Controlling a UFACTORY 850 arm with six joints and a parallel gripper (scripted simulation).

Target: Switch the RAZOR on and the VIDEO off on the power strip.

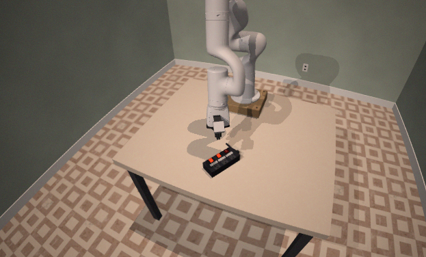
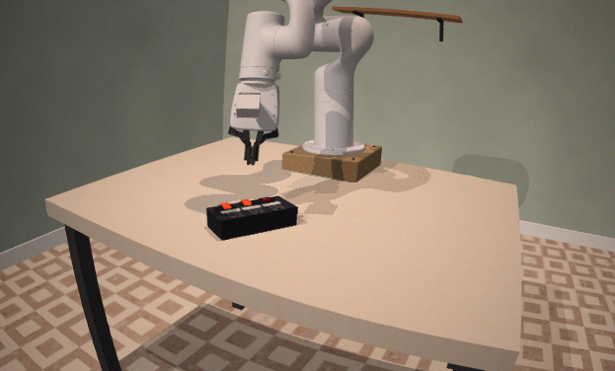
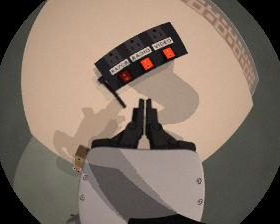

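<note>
A black power strip (image 1: 221, 164) (image 2: 252, 218) (image 3: 143, 59) lies flat and the right way up on the beige table (image 1: 292, 154) (image 2: 397, 237) (image 3: 64, 50), near its front left edge. It has three red rocker switches in a row with white labels beside them. In the wrist view the left switch (image 3: 124, 76) looks dark, while the middle switch (image 3: 145, 64) and the right switch (image 3: 168, 54) glow bright. The middle label reads RADIO and the right one VIDEO. My gripper (image 1: 218, 138) (image 2: 250, 160) (image 3: 145, 106) is shut and empty. It hangs above the table behind the strip, apart from it.
The arm's wooden base block (image 1: 249, 109) (image 2: 333, 163) stands at the back of the table. A wooden shelf (image 2: 397, 12) hangs high on the back wall. A wall outlet (image 1: 305, 67) is low on that wall. The table's front edge is close to the strip.
</note>
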